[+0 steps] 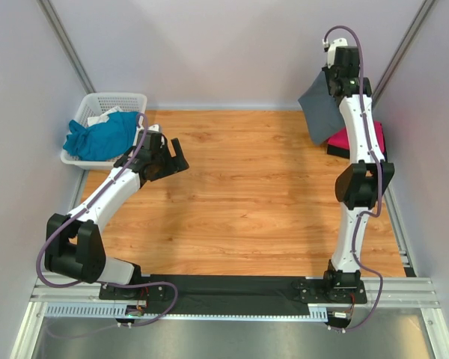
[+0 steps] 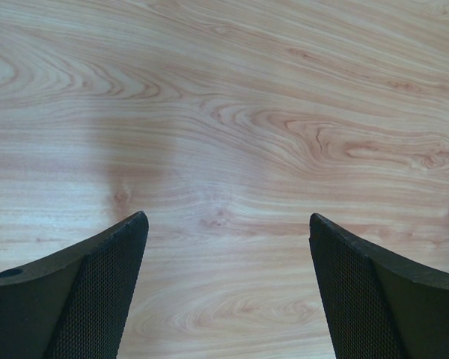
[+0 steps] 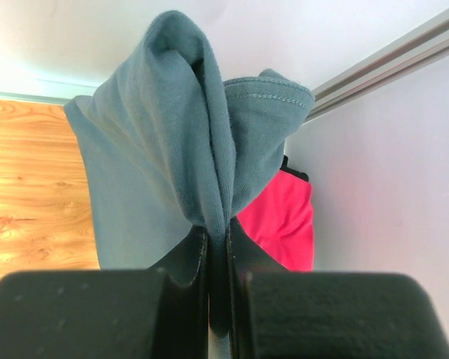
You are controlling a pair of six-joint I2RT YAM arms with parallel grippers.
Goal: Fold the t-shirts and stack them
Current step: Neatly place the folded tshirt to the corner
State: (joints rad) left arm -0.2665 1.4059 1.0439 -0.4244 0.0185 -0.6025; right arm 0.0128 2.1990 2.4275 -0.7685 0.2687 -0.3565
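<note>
Far-left basket [image 1: 120, 97] holds at least two t-shirts [image 1: 101, 137]; another t-shirt [image 1: 340, 140] apparently lies on table [image 1: 247, 187], far right.

Bright, even overhead light, soft arm shadows on the table [image 1: 254, 187], frames sharp.

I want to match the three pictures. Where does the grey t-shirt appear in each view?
Top external: grey t-shirt hangs at the upper right.
Left wrist: not in it.
Right wrist: grey t-shirt fills the centre, bunched upward.
Shared landmark: the pink t-shirt beside it, in both those views.
</note>
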